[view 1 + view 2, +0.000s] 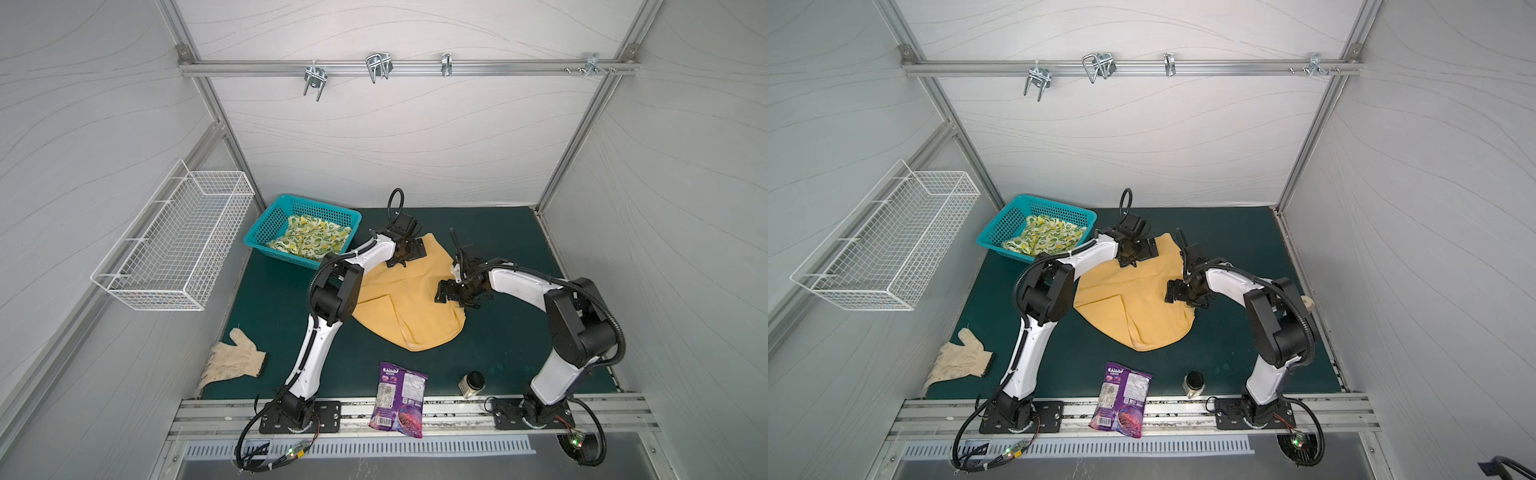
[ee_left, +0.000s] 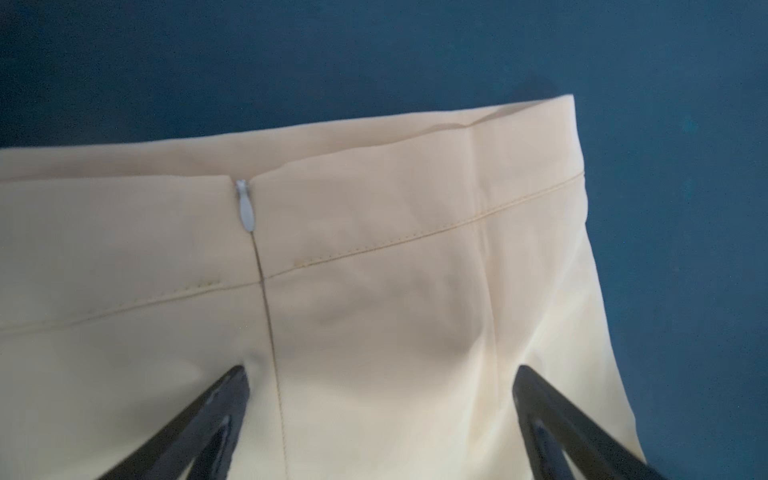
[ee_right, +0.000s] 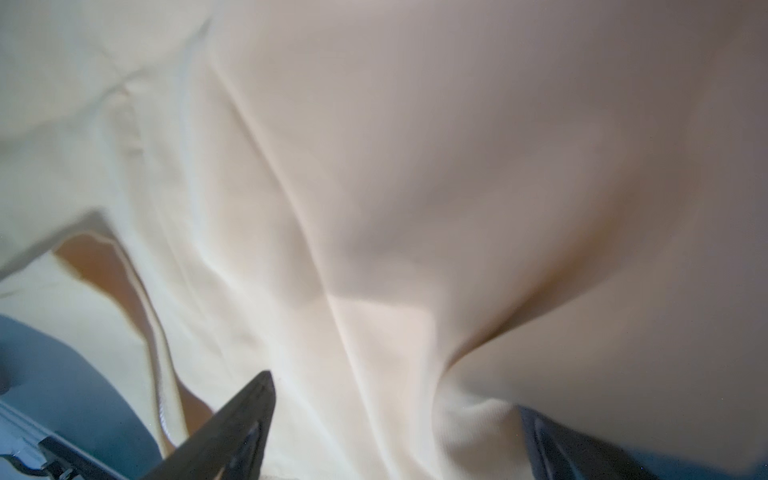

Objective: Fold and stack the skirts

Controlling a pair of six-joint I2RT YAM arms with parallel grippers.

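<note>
Mustard skirt (image 1: 409,299): light, limp, slippery. Left gripper (image 2: 380,374) near zip pull (image 2: 245,205), right gripper (image 3: 395,395) well apart from it; both jaws wide, empty. Pinch waistband (image 2: 415,195) there.

My left arm (image 1: 1030,349) and right arm (image 1: 1229,278) reach over the yellow skirt (image 1: 1133,316); the lemon skirt (image 1: 1046,241) sits in the blue basket (image 1: 1000,228)

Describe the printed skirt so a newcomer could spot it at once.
On the green mat, look to the far left corner, where a teal basket sits. The printed skirt lies bunched inside it; unlike the plain yellow skirt spread mid-mat, it is cream with lemons and leaves.
</note>
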